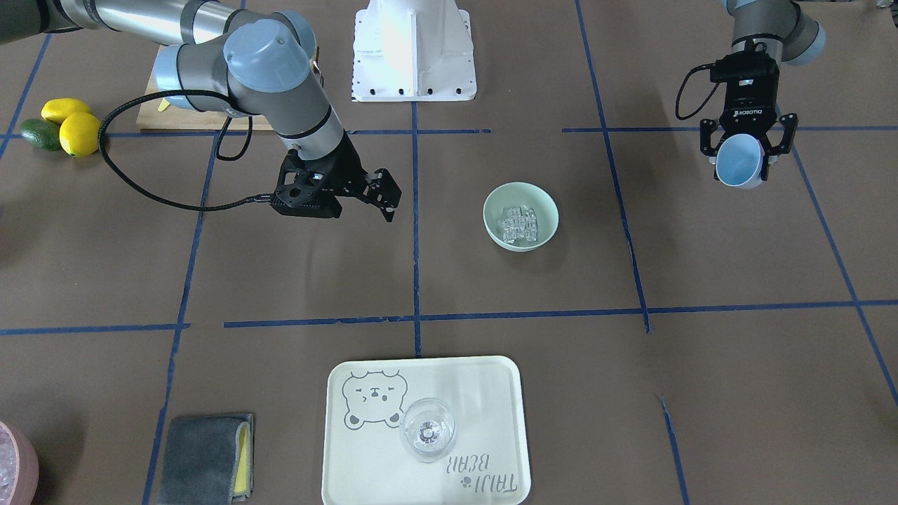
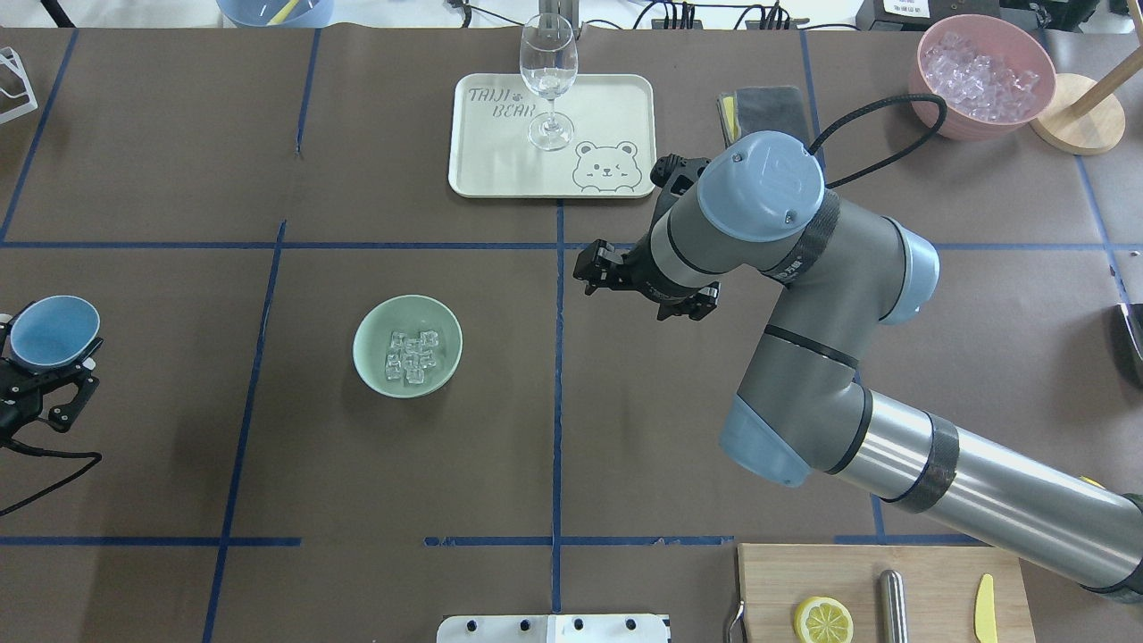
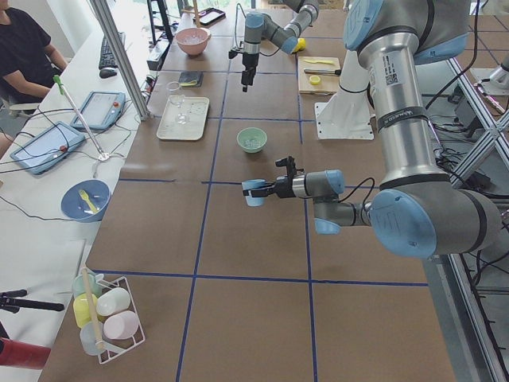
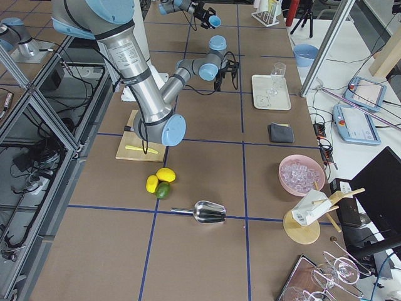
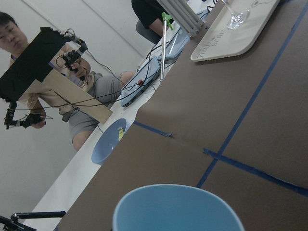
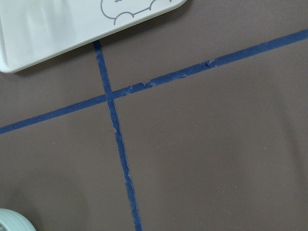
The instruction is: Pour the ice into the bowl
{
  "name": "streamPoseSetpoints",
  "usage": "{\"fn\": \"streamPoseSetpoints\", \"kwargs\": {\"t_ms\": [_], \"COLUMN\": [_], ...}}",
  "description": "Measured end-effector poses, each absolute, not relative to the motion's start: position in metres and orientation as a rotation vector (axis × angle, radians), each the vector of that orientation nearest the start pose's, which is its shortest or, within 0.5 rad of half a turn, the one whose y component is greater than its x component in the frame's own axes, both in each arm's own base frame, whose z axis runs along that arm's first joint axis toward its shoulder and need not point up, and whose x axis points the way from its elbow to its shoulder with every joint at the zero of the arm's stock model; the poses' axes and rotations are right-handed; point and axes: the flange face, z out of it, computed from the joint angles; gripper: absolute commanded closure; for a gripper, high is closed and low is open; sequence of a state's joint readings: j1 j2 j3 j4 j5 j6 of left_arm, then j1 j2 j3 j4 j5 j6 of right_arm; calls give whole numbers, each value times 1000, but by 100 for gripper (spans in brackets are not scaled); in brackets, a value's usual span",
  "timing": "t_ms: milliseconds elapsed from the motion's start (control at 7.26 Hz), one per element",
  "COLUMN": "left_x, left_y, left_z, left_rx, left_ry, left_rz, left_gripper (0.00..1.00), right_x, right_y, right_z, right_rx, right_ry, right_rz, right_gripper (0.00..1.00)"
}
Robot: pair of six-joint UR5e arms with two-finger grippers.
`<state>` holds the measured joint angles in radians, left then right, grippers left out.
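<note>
The pale mint-green bowl stands on the table left of centre and also shows in the front view. Several clear ice cubes lie in it. My left gripper is shut on a light blue cup, held tilted above the table well to the left of the bowl. The cup looks empty in the front view and the left wrist view. My right gripper hangs open and empty above the table, to the right of the bowl, apart from it.
A cream tray with a wine glass is at the far side. A pink container of ice, a grey cloth, a cutting board with a lemon slice, and lemons stand around the edges.
</note>
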<state>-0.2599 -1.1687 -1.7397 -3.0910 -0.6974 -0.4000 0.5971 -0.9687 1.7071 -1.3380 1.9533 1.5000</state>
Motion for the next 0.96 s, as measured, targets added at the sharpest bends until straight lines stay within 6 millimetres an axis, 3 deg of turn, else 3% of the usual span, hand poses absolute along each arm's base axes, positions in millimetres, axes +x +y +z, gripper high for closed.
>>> {"fn": "streamPoseSetpoints", "kwargs": {"t_ms": [551, 964], "left_x": [240, 264], "left_y": [-280, -285], "left_z": [584, 570], "left_rx": [1193, 1117], "left_ry": [685, 871], "left_rz": [-174, -393], "left_gripper": [100, 100], "right_x": [-509, -569], "right_y": [-440, -443], "right_z": [210, 159], "right_rx": [-10, 20], "right_ry": [-1027, -1035], "right_rz": [286, 277], "right_gripper": [0, 0]}}
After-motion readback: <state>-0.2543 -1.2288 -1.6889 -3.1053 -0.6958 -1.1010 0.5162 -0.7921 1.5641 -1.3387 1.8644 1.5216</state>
